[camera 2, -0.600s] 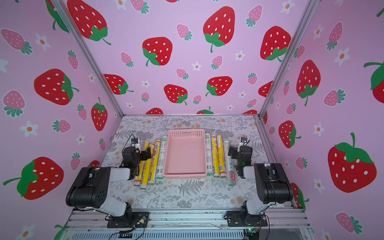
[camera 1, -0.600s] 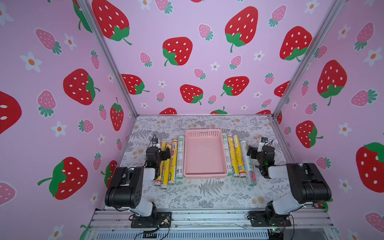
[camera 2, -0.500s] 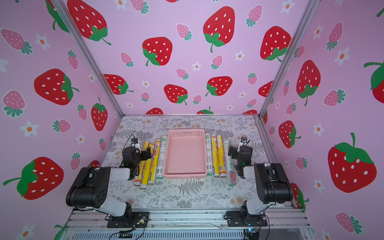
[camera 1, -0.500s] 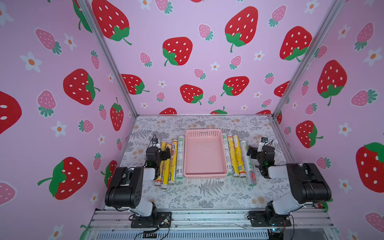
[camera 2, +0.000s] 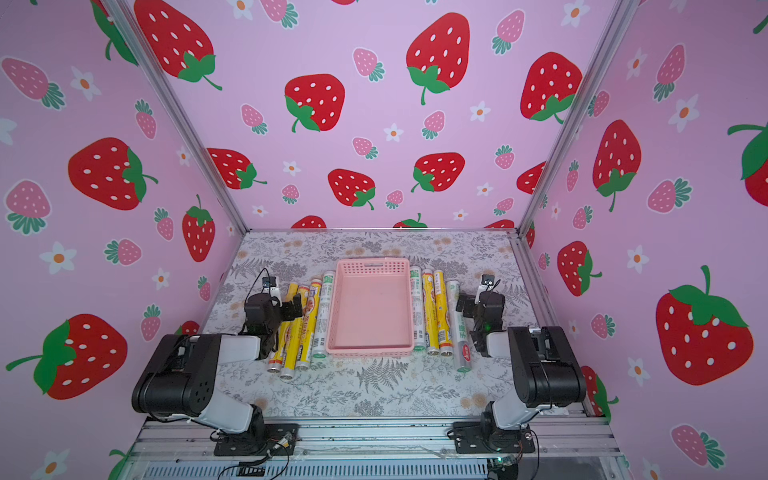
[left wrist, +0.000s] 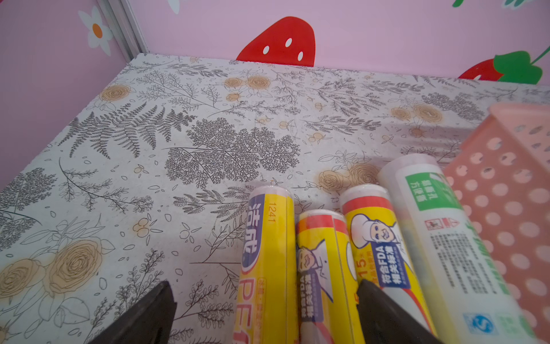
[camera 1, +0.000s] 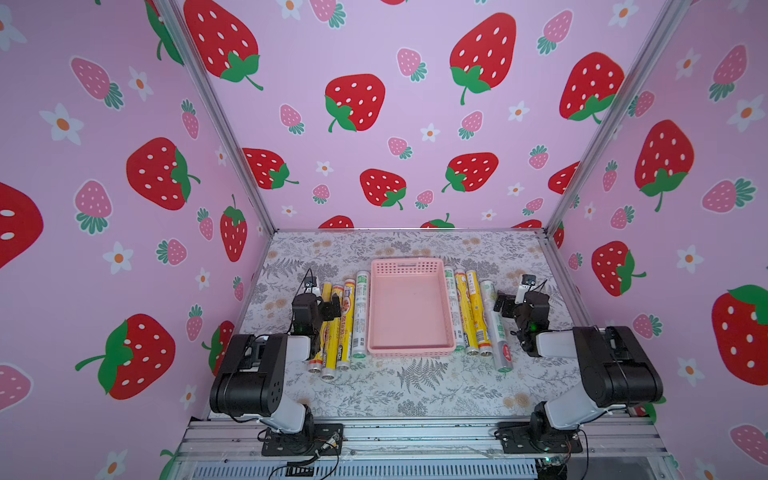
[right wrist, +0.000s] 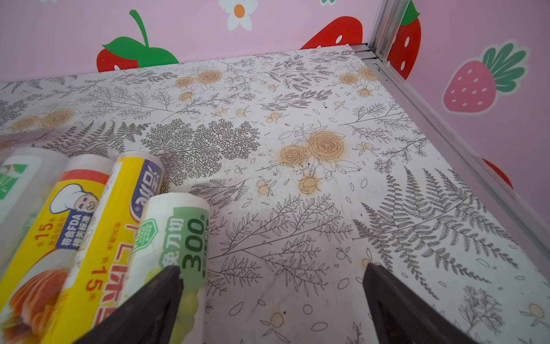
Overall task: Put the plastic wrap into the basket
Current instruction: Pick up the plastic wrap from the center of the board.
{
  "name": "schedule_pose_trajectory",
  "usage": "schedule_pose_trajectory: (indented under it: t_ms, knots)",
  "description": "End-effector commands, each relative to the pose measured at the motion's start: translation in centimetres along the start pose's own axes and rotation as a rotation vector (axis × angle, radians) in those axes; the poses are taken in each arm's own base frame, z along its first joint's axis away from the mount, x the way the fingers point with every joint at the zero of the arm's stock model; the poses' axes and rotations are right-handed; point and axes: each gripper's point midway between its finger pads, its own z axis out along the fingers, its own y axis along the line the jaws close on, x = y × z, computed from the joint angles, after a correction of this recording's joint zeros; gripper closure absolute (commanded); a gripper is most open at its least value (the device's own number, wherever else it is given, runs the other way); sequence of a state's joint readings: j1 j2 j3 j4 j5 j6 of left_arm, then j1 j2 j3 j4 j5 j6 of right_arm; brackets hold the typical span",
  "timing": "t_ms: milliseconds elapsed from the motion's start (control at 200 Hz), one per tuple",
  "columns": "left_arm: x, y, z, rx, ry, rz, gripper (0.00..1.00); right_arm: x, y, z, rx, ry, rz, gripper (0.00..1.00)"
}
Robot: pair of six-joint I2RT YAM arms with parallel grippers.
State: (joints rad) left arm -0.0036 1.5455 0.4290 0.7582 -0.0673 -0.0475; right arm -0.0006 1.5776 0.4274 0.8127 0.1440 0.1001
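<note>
Both tools spread wide, nothing gripped; basket [camera 1: 409, 311] empty.
No visible change vs a moment ago: arms in same pos., all 8 rolls of plastic wrap [camera 1: 347, 320] lie on the desk [camera 1: 415, 386], 4 along each side of the basket, parallel to it; left tool [camera 1: 329, 302] hovers over the outer yellow rolls [left wrist: 268, 268]; right tool [camera 1: 504, 305] sits by the outermost white/green roll [right wrist: 178, 238], mostly bare desk btwn its fingers; task prob. not begun, 1st pick pending.
</note>
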Motion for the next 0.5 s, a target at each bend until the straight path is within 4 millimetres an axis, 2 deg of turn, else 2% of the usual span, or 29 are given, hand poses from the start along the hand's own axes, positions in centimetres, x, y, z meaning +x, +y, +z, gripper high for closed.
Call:
schedule_pose_trajectory:
  t_ms: [0, 115, 220, 280, 355, 495]
  knots:
    - [-1.4, -0.1, 0.3, 0.010, -0.031, 0.011, 0.00, -0.9, 0.0, 0.1, -0.002, -0.021, -0.001, 0.00]
    - [-3.0, 1.0, -0.6, -0.091, -0.017, 0.004, 0.00, -2.6, 0.1, -0.4, 0.014, -0.016, -0.003, 0.00]
    - [-5.5, 3.0, -3.0, -0.244, 0.014, -0.079, 0.00, -4.6, -1.5, -1.8, 0.127, 0.105, 0.100, 0.00]
    - [-6.8, 3.4, -4.5, -0.268, 0.043, -0.157, 0.00, -4.9, -1.3, -2.9, 0.131, 0.177, 0.151, 0.00]
    - [-8.1, 2.8, -6.9, -0.245, 0.116, -0.253, 0.00, -4.7, -0.1, -4.4, 0.068, 0.274, 0.189, 0.00]
    - [-9.5, -0.7, -10.6, -0.065, 0.230, -0.430, 0.01, -3.4, 2.6, -8.0, -0.069, 0.439, 0.250, 0.00]
